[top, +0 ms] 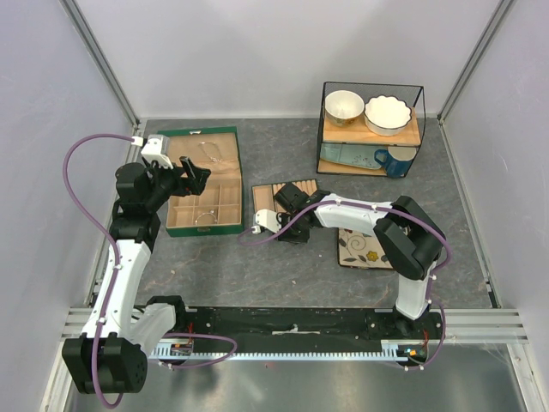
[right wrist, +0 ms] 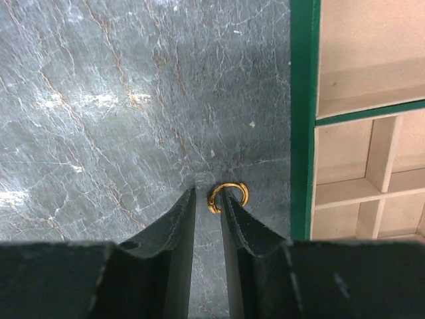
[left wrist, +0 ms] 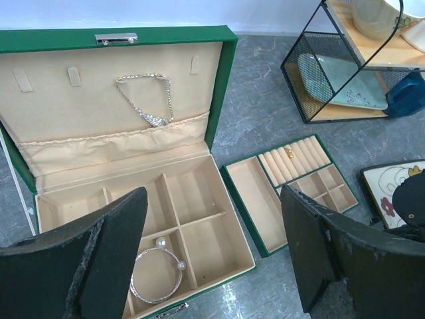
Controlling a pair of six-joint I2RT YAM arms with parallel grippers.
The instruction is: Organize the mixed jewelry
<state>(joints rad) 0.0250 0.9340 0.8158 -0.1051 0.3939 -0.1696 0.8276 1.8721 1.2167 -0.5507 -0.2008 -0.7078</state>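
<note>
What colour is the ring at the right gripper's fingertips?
Gold; the ring shows best in the right wrist view.

Lighting: bright, even, diffuse from overhead; shadows soft and short, a faint one on the table (right wrist: 99,100) around the right gripper (right wrist: 207,194). Pale glare patches on the table in the right wrist view. Fingers (left wrist: 99,259) of the left gripper (left wrist: 212,193), close to the lens, slightly soft; all else sharp.

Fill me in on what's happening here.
The right hand is down at the table beside the tan tray, its fingers nearly together at a small gold ring; whether it's pinched isn't clear. The left hand hovers open over the green jewelry box, which holds a bangle and a necklace.
</note>
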